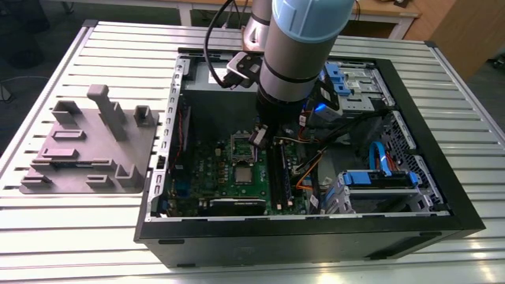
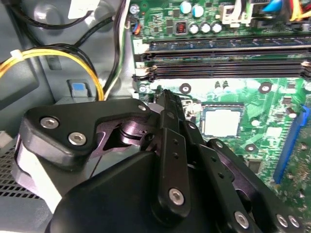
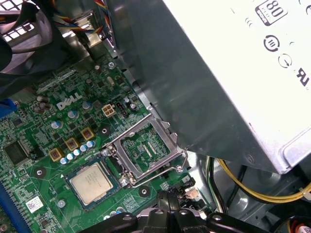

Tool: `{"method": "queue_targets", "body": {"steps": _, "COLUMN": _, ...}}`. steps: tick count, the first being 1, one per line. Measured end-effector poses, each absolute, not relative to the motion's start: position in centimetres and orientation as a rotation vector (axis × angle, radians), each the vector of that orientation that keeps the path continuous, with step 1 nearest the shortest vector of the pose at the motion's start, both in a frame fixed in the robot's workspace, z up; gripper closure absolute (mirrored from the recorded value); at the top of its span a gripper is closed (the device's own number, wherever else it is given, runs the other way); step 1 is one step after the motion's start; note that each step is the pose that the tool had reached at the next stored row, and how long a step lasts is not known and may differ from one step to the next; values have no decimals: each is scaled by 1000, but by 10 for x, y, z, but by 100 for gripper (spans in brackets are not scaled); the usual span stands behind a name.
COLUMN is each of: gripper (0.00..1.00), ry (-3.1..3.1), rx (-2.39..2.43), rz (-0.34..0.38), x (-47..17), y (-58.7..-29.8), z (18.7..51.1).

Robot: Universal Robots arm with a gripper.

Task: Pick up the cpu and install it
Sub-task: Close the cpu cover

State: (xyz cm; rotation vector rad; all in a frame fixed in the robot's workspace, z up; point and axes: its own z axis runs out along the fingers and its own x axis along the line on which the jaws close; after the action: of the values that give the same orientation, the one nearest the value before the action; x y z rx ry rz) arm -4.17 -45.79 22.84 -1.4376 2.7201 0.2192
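cpu (image 3: 92,183): seated flat in motherboard (image 3: 29,132) socket, hold-down frame (image 3: 174,141) raised beside it | gripper (image 3: 171,198): fingers closed together, empty, near frame | step, judged: placement done, latching outstanding, calls for gentle press on frame

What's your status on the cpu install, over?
Gripper shut, empty, above motherboard. Cpu lying in socket, retention frame open. No obstruction seen.

A pale slatted metal table (image 1: 118,53) under even light, with wooden furniture (image 1: 462,29) behind — dark floor (image 1: 12,94) beside.
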Motion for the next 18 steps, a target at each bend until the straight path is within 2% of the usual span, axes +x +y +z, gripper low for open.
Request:
{"method": "queue_targets", "body": {"steps": 8, "gripper": 90, "ry": 2701, "rx": -1428, "rz": 267, "x": -41, "y": -457, "z": 222}}
{"method": "queue_targets", "body": {"steps": 13, "gripper": 90, "ry": 2663, "rx": -1409, "rz": 361, "x": -41, "y": -457, "z": 220}}
{"method": "queue_targets", "body": {"steps": 18, "gripper": 90, "ry": 2660, "rx": -1407, "rz": 367, "x": -41, "y": -457, "z": 220}}
